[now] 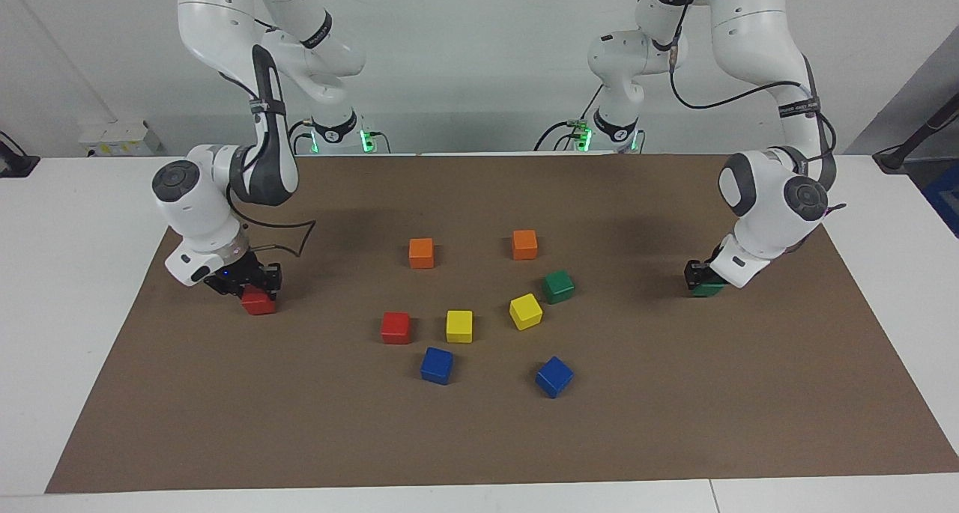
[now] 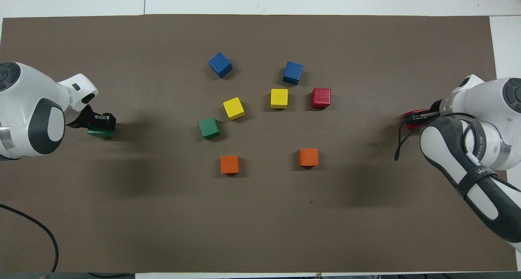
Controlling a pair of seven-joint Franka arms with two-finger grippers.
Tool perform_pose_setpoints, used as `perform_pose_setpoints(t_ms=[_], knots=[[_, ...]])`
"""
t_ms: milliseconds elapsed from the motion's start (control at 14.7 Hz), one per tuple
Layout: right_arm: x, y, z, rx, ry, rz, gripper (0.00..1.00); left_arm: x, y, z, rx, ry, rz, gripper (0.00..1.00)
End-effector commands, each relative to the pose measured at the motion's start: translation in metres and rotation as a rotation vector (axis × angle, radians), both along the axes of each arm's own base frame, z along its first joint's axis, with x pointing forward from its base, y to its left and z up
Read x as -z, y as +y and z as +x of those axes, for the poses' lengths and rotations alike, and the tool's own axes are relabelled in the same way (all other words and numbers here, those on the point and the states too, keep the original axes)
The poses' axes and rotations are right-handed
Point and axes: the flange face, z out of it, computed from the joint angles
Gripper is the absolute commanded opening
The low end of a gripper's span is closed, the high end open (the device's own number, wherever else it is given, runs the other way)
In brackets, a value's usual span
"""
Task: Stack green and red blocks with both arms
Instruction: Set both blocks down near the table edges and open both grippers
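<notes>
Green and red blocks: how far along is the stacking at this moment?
Nothing is stacked yet. The left gripper is down at a green block at its end of the mat; the right gripper is at a red block at its end. The second green block and second red block sit untouched mid-mat. Carrying and stacking remain.

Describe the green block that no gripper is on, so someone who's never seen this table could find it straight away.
On the brown mat, a cluster of loose cubes sits mid-table. The free green block lies at the cluster's edge toward the left arm's end, beside a tilted yellow cube and farther from the robots than an orange cube. It is the cluster's only green cube; the other green block sits under the left gripper.
</notes>
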Motion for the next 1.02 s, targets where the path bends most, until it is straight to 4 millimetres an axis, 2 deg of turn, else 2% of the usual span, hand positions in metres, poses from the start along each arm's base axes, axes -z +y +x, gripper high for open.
perform_pose_setpoints(t_ms=[0, 272, 340, 409, 477, 545, 953], knots=[[0.0026, -0.0025, -0.0021, -0.022, -0.017, 0.005, 0.0, -0.0048, 0.0027, -0.0087, 0.012, -0.022, 0.007, 0.0], [0.0026, -0.0017, -0.002, -0.014, -0.017, 0.005, 0.0, -0.0021, -0.0001, -0.008, -0.002, -0.035, 0.007, 0.0], [0.0024, 0.0001, -0.0016, -0.014, -0.018, 0.005, 0.19, -0.0021, 0.0017, -0.0081, -0.008, -0.035, 0.007, 0.0], [0.0033, 0.0018, -0.0014, -0.013, -0.017, 0.006, 0.66, -0.0021, 0.0026, -0.0081, -0.012, -0.035, 0.007, 0.0], [0.0034, 0.001, -0.0017, -0.002, -0.015, 0.006, 0.9, -0.0021, 0.0026, -0.0081, -0.013, -0.035, 0.007, 0.0], [0.0028, 0.0018, -0.0011, 0.005, -0.017, 0.006, 0.99, -0.0024, 0.0034, -0.0086, -0.021, -0.035, 0.008, 0.0], [-0.0016, 0.0003, 0.0029, 0.006, -0.02, 0.006, 1.0, 0.0033, 0.0014, -0.0119, -0.077, -0.04, 0.013, 0.0]])
